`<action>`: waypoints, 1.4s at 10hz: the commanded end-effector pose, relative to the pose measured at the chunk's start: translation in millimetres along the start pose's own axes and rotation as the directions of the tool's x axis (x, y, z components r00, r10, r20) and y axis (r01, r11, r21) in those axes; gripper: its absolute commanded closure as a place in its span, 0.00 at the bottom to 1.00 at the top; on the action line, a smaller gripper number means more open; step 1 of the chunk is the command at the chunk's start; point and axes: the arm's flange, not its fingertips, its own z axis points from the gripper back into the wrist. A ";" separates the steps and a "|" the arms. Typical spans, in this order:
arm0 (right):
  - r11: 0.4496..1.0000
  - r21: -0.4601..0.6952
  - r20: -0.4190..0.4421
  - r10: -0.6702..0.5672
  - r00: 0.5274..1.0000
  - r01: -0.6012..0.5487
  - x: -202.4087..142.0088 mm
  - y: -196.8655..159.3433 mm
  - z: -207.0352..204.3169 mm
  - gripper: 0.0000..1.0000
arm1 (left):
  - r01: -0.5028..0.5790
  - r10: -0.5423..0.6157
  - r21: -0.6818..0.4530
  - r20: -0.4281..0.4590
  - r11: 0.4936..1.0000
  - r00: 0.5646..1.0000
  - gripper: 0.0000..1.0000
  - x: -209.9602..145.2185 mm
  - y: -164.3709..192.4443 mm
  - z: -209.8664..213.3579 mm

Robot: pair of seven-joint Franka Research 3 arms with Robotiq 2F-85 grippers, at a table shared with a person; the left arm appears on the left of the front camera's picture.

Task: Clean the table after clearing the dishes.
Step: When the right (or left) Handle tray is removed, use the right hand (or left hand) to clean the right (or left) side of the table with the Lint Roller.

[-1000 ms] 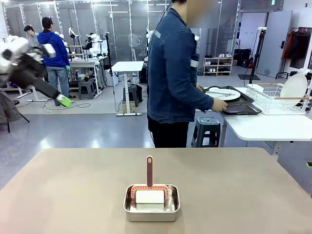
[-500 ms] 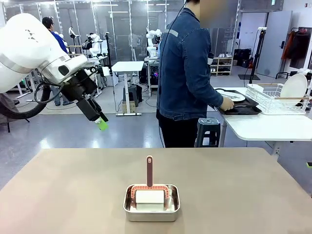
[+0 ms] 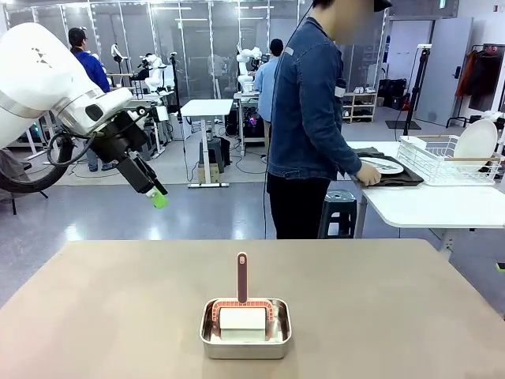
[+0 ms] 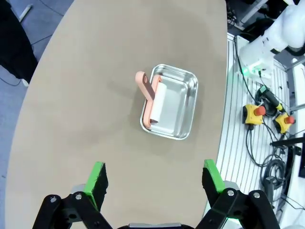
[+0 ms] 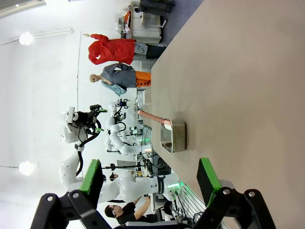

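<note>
Table: tan top with no dishes on it. It carries one steel pan in the near middle.
Dishes: off the big table. One white plate sits on a dark tray on the white side table at the right, with the person's hand on the tray's edge. A second plate stands in the rack there.
Cleaning tool: a roller lies in the pan with its pinkish handle sticking up. Nothing touches it.
Left gripper: jaws wide and empty. It is raised high over the table, looking down on the pan and well apart from it.
Right gripper: jaws wide and empty. It is raised beside the table top, with the pan well ahead of it.
Done (judged): clearing looks finished, or in its last set-down at the side table.
Left (judged): all of the cleaning. The roller has yet to be taken by its handle and run over the top.
</note>
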 end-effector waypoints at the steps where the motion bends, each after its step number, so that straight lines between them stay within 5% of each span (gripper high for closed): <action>1: 1.000 0.009 -0.003 0.015 1.000 -0.015 -1.9 2.7 0.5 0.00 | -0.001 0.001 0.000 0.000 1.000 1.000 0.00 -0.3 0.2 0.2; 8: 1.000 0.009 -0.003 0.015 1.000 -0.015 -1.9 2.7 0.5 0.00 | 0.202 -0.243 -0.156 -0.326 0.967 0.913 0.00 146.1 37.6 -95.3; 14: 1.000 0.009 -0.003 0.015 1.000 -0.015 -1.9 2.7 0.5 0.00 | 0.131 -0.218 -0.232 -0.403 0.964 0.889 0.00 137.2 44.3 -178.1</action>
